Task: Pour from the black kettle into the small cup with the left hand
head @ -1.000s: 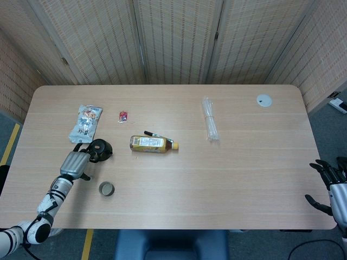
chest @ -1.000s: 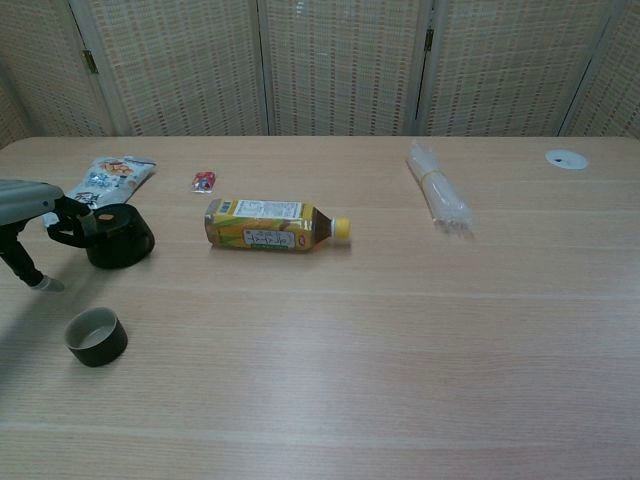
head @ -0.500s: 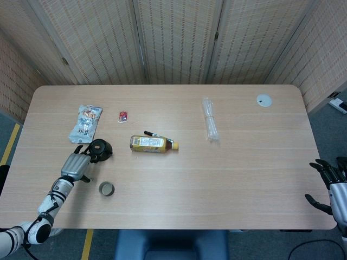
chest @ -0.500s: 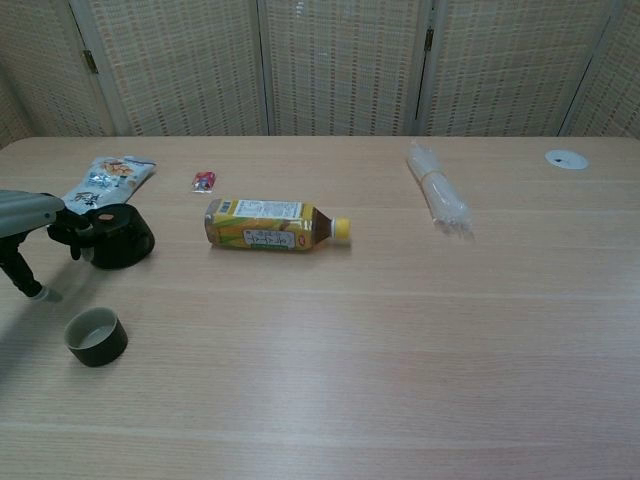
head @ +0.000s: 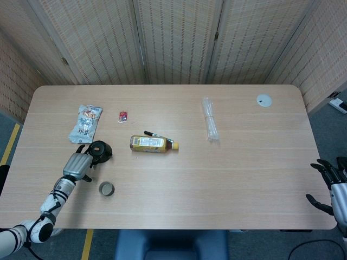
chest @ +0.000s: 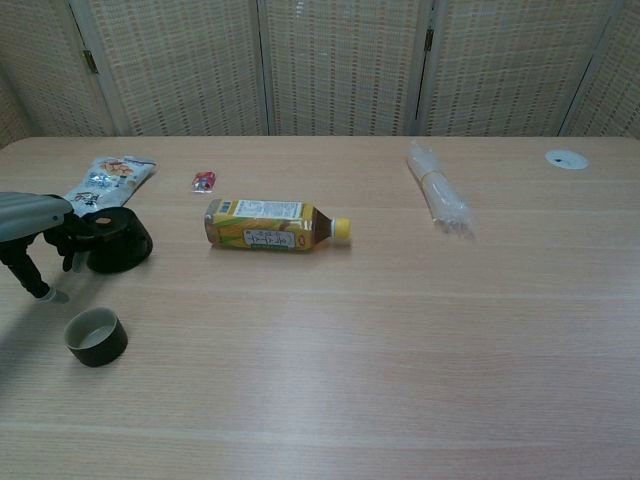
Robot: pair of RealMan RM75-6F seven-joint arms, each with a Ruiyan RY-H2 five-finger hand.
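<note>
The black kettle (head: 101,150) (chest: 119,240) stands upright on the table at the left, its handle pointing toward my left hand (head: 76,163) (chest: 40,235). That hand's fingertips reach the handle and lie over it, while the thumb hangs down apart from them, so no closed grip shows. The small dark cup (head: 106,188) (chest: 96,336) stands upright a little nearer the front edge, right of the left forearm. My right hand (head: 329,184) hovers off the table's right front corner with fingers spread, holding nothing.
A yellow drink bottle (head: 151,143) (chest: 272,225) lies on its side right of the kettle, with a black pen (head: 152,134) behind it. A snack packet (head: 85,123), a small red packet (head: 123,115), a clear bundle (head: 210,125) and a white disc (head: 264,99) lie farther back.
The left hand's fingers have closed somewhat and shifted slightly forward onto the kettle's handle. The kettle, the cup and the right hand stay put.
</note>
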